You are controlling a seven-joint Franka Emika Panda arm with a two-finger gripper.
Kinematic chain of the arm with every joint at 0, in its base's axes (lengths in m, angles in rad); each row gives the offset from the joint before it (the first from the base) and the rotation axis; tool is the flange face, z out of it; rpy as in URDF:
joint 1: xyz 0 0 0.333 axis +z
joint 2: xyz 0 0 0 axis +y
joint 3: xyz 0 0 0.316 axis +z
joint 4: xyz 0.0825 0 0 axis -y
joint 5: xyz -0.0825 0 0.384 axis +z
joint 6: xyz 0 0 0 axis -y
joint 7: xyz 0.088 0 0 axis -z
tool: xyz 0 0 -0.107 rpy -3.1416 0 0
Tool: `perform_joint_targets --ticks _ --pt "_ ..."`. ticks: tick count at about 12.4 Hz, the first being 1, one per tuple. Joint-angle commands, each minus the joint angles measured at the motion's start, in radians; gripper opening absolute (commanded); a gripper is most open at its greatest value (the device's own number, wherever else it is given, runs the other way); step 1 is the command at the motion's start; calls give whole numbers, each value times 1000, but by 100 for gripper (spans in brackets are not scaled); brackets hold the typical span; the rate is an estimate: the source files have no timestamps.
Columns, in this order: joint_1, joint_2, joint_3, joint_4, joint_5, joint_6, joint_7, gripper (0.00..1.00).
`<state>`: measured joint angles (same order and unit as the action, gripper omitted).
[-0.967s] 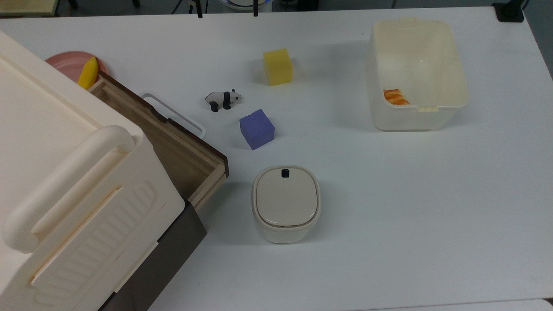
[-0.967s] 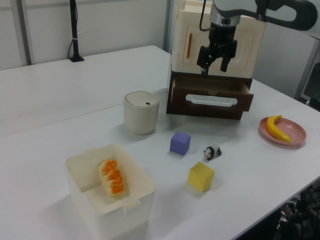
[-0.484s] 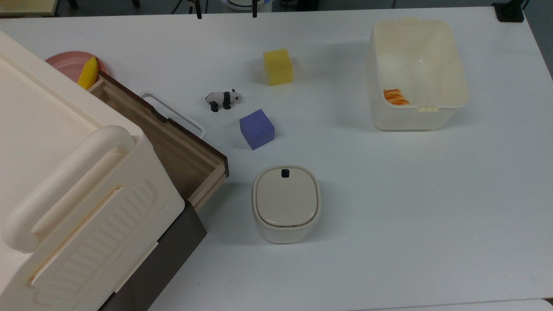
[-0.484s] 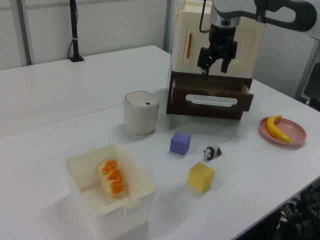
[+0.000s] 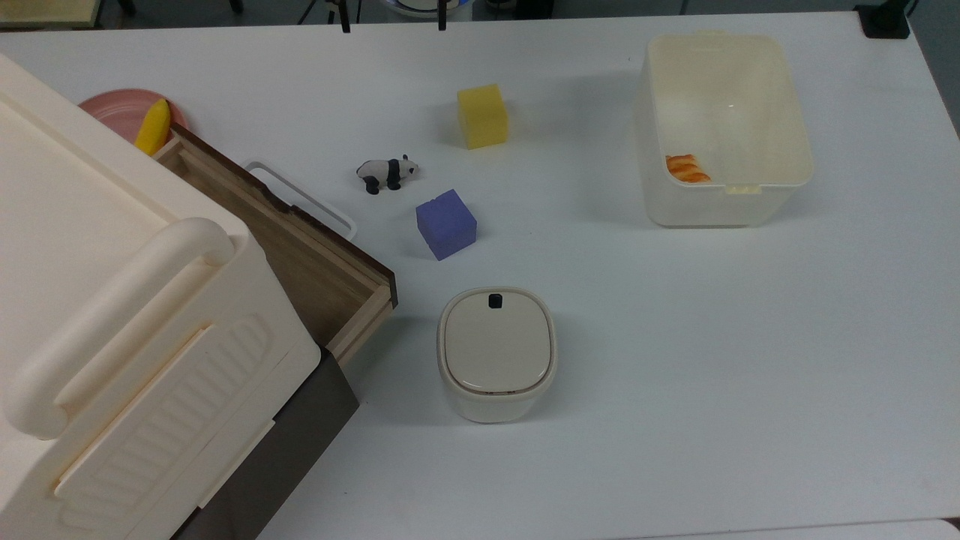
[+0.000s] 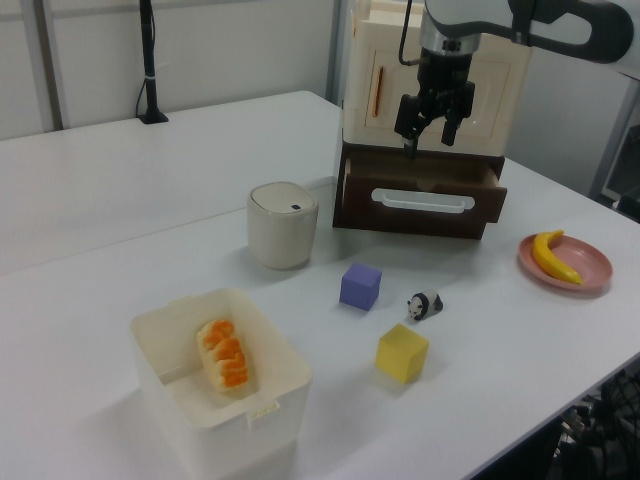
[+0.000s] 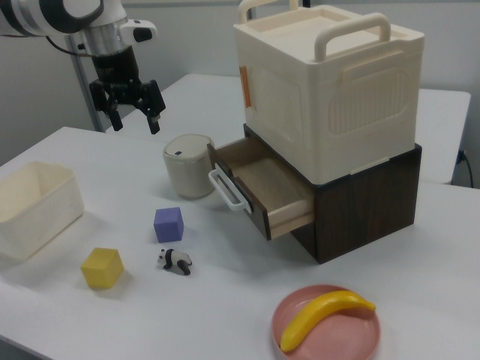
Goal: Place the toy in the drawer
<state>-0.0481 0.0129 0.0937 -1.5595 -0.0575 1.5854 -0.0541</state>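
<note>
1. The gripper (image 7: 133, 120) hangs high above the white table (image 5: 675, 360), jaws spread apart with nothing between them; in the right view it's up at the left, well clear of everything
2. The toy (image 5: 387, 173), a little panda, stands on the table between the purple cube (image 5: 445, 223) and the yellow cube (image 5: 482, 116), touching neither
3. The drawer (image 7: 259, 187) is pulled out, wood-grain floor showing, white loop handle (image 7: 227, 190) facing the panda
4. In the right view the toy (image 7: 175, 260) sits just in front of the drawer, near but apart
5. A lidded cream pot (image 5: 496, 352) stands beside the drawer's corner
6. A banana (image 7: 324, 316) lies on a pink plate (image 7: 360, 334)
7. The translucent bin (image 5: 780, 112) holds an orange-striped item (image 5: 686, 168)
</note>
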Motion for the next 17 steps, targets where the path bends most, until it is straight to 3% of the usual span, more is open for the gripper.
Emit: perform_joint_targets --ticks 1,17 --pt "7 -21 -3 -20 -13 16 -18 100" --pt "-1 -17 -3 -22 -71 16 -21 100"
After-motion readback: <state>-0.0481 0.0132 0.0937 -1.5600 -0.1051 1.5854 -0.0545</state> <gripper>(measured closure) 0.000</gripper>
